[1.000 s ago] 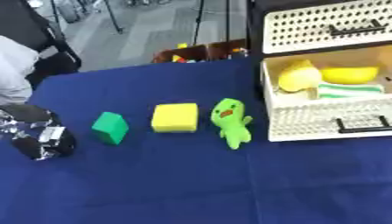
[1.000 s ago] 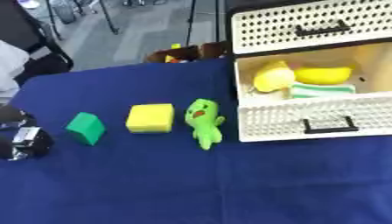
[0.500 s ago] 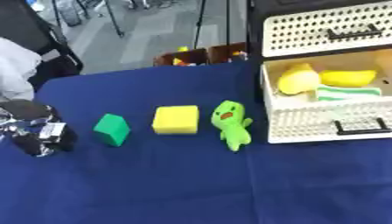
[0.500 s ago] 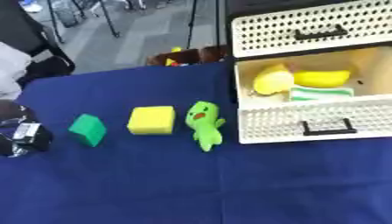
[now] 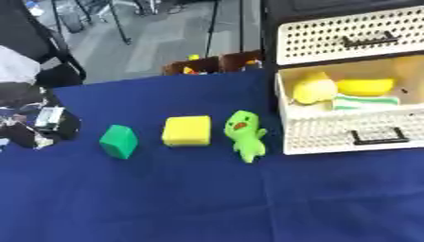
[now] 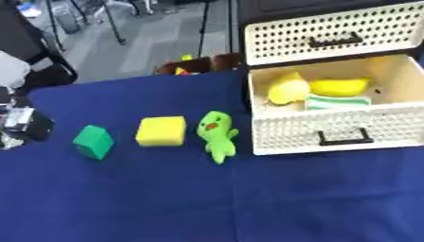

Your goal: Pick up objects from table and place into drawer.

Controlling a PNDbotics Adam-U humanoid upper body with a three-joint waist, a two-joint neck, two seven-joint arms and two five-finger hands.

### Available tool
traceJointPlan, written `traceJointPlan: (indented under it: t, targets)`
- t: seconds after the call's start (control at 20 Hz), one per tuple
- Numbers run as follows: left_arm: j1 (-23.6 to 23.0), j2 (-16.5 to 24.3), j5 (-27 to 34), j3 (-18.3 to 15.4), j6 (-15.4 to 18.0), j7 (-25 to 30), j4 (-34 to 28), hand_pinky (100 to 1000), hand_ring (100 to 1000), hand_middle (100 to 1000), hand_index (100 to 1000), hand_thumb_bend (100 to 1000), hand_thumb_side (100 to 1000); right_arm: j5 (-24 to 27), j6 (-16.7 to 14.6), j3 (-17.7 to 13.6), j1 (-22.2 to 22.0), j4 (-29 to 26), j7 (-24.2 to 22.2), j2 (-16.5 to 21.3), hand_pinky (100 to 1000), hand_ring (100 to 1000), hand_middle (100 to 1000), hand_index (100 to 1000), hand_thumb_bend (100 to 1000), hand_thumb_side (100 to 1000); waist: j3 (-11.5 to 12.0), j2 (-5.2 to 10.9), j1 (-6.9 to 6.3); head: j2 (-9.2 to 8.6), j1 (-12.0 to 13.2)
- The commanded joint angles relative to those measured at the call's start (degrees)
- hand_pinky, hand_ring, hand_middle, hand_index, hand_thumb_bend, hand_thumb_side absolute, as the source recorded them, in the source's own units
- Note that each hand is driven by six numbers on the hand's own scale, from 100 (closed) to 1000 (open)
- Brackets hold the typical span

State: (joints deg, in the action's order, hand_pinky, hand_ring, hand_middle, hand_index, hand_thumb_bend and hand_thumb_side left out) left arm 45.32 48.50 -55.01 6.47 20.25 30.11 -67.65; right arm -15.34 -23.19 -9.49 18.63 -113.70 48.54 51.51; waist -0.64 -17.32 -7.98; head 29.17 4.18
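A green block (image 5: 119,141), a yellow sponge-like block (image 5: 187,131) and a green plush toy (image 5: 245,140) are lying in a row on the blue tabletop (image 5: 207,198). At three o'clock, the open drawer (image 5: 356,134) is holding yellow items and a striped cloth. At nine o'clock the left hand (image 5: 33,127) is hovering; whether its fingers are curled is impossible to tell.

The left robot hand (image 5: 37,125) hangs at the view's left edge, its fingers too blurred to read.
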Motion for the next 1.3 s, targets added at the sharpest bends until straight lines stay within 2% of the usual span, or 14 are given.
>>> traceJointPlan:
  t: [0.05,0.4,0.7,0.95,1.3]
  targets:
    - [0.6,3.3,4.4,-1.3,-0.9,1.1,-5.0,629,702,610,715,197,424,0.5,-3.1,-0.1,0.4,-0.9,3.4,1.4,589,715,632,803,100,1000,0.3,1.51,0.4,0.53,-0.8]
    - [2.2,2.9,14.8,-0.5,-3.1,1.9,-16.4,593,673,604,712,193,435,1.1,-2.5,0.6,1.2,-0.9,3.4,1.7,588,715,631,803,100,1000,0.7,2.05,0.29,0.79,-2.5]
    - [5.1,0.5,20.4,1.0,-6.8,1.3,-21.9,562,651,589,707,157,438,1.4,-2.3,0.9,1.4,-0.9,3.4,1.8,588,715,631,803,100,1000,0.7,2.54,0.25,0.58,-3.5]
    - [9.0,-3.1,22.8,2.7,-8.3,2.0,-23.4,556,647,584,705,151,439,1.8,-2.1,1.4,1.9,-0.9,3.4,1.9,588,714,630,803,100,1000,0.8,2.94,0.01,0.44,-3.8]
    - [15.6,-9.7,23.4,5.1,-8.5,3.4,-21.5,547,639,563,698,139,449,2.4,-1.8,2.3,2.9,-0.9,3.4,1.9,588,714,630,803,100,1000,0.2,3.59,-0.59,0.39,-3.9]
